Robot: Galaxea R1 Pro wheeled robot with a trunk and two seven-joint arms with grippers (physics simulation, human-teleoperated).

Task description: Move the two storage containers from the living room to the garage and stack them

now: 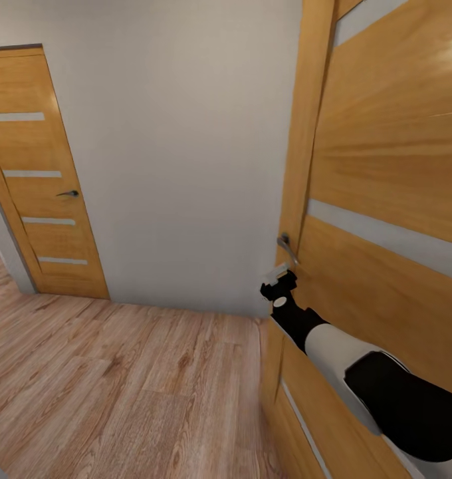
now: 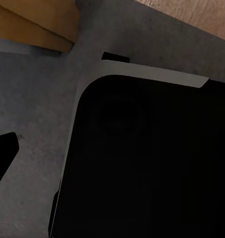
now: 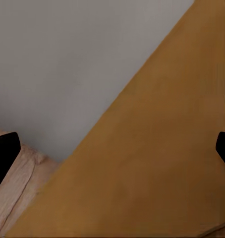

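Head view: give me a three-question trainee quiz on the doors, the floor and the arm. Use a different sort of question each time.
1. True or false: the right gripper is close below the handle of the near door.
2. Pick one: the floor is A) grey concrete, B) light wood planks, C) carpet.
3. Fill in: counting the far door, the head view shows ___ wooden doors.

Key: 1 true; 2 B; 3 two.
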